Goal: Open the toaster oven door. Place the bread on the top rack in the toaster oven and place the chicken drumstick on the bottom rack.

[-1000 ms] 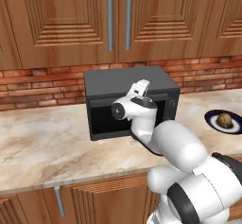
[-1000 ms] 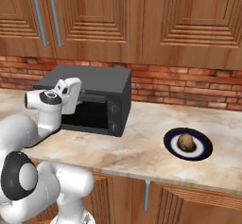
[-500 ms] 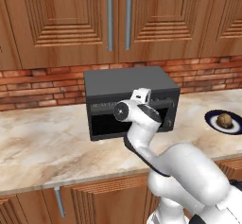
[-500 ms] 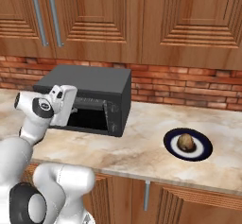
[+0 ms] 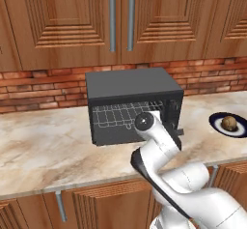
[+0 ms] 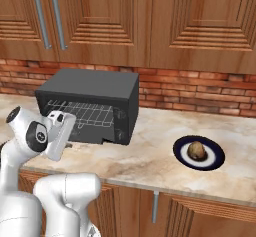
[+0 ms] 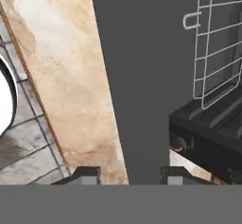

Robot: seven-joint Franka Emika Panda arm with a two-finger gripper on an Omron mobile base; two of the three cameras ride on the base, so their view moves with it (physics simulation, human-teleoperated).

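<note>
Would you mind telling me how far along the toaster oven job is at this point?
Done: the toaster oven door is folded partly down, so the wire racks inside the toaster oven are exposed. In hand: nothing; the gripper straddles the door's edge. Left: both foods. A brown piece sits on the dark plate to the right; neither rack holds food.

- I see a marble counter point(image 5: 43, 141) under wooden cabinets point(image 5: 72, 20).
- A brick backsplash point(image 6: 200, 93) runs behind.
- A dark blue plate point(image 6: 215, 159) sits right.
</note>
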